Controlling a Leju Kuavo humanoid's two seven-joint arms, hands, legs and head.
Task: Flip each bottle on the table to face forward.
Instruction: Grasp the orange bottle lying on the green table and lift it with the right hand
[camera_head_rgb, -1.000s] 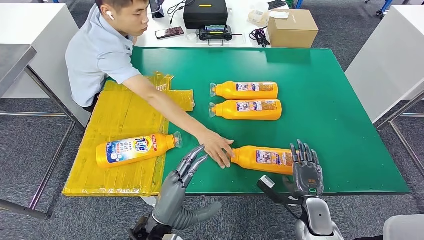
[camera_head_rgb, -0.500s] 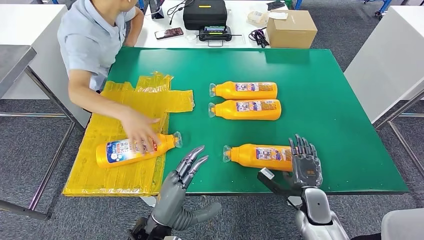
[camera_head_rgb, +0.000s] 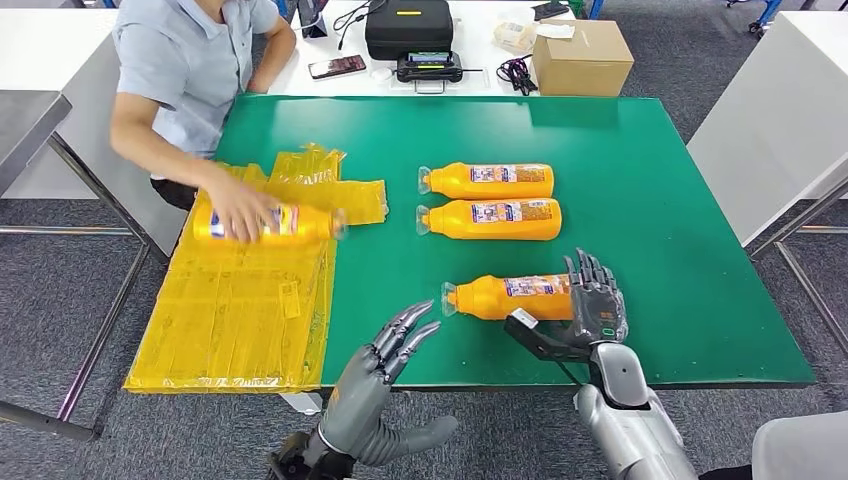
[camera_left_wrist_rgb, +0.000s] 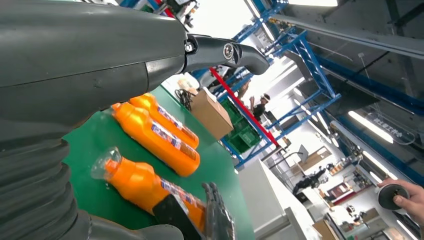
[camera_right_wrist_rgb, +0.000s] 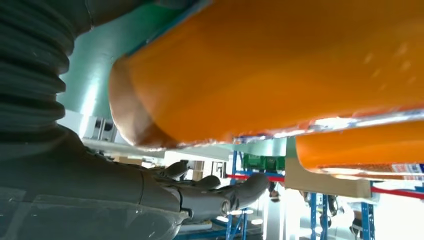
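Bottles lie on their sides on the green worktop (camera_head_rgb: 660, 200), four in all, each orange with a clear cap, three pointing toward the robot's left and one toward its right. Two of them sit close together near the middle: the far bottle (camera_head_rgb: 486, 181) and the middle bottle (camera_head_rgb: 490, 219), parallel and just beside each other, labels showing on top. The near bottle (camera_head_rgb: 505, 297) lies closer to the robot, a little tilted, with its base end against the right robot hand (camera_head_rgb: 594, 312). That robot hand is held level at the base, fingers pointing forward and spread, thumb reaching under the bottle's side; whether it truly grips the bottle I cannot tell. In the right wrist view the orange body (camera_right_wrist_rgb: 280, 65) presses close against the palm. The left robot hand (camera_head_rgb: 385, 365) hovers at the near edge of the worktop, fingers apart and holding nothing, well apart from the near bottle's cap. The fourth bottle (camera_head_rgb: 280, 223) is being moved across the yellow plastic sheet (camera_head_rgb: 240, 310) at the left side, under a person's hand (camera_head_rgb: 237, 208). A cardboard box (camera_head_rgb: 582, 57) and a black case (camera_head_rgb: 410, 27) stand on the white table beyond.
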